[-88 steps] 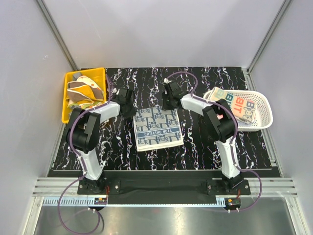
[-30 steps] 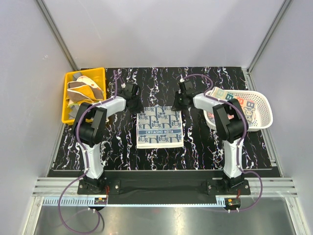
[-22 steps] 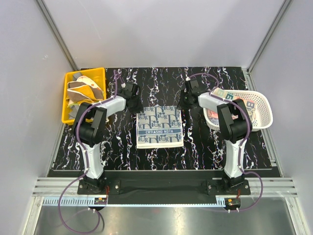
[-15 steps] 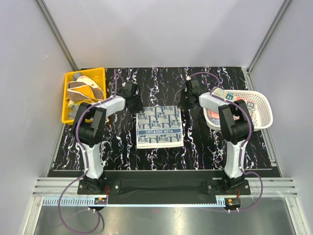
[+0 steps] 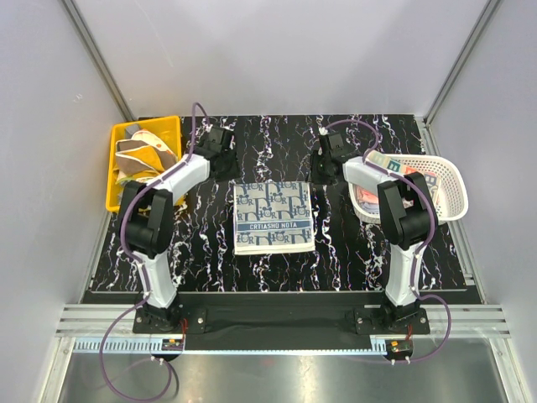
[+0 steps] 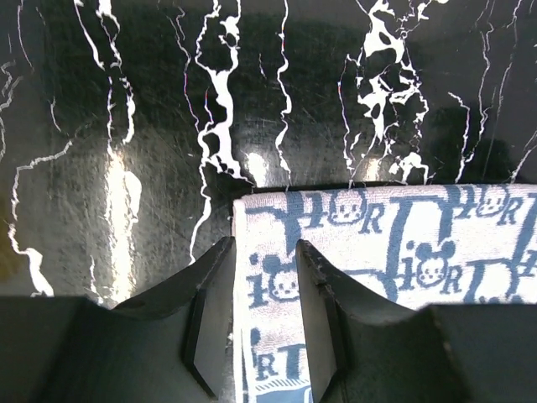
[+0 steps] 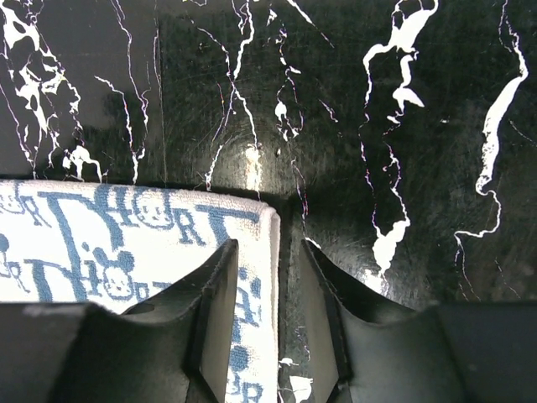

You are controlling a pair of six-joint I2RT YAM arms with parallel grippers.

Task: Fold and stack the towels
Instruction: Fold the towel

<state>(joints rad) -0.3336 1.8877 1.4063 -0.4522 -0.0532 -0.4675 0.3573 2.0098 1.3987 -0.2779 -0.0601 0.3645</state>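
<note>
Folded blue-white patterned cloth towel (image 5: 273,217) lies flat mid-table on the black marbled tabletop (image 5: 201,243). Left gripper (image 6: 264,245), jaws parted and holding nothing, sits at the towel's 11 o'clock corner. Right gripper (image 7: 267,245) is likewise at the 1 o'clock corner. Yellow plastic bin (image 5: 112,180) with crumpled towels (image 5: 143,155) at 10 o'clock. White slotted plastic basket (image 5: 453,201) at 2 o'clock.

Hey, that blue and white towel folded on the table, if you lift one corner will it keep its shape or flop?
Likely floppy: the towel is soft cloth lying flat in layers, so a lifted corner would probably drape and unfold. Pushed, it may slide on the glossy table.
</note>
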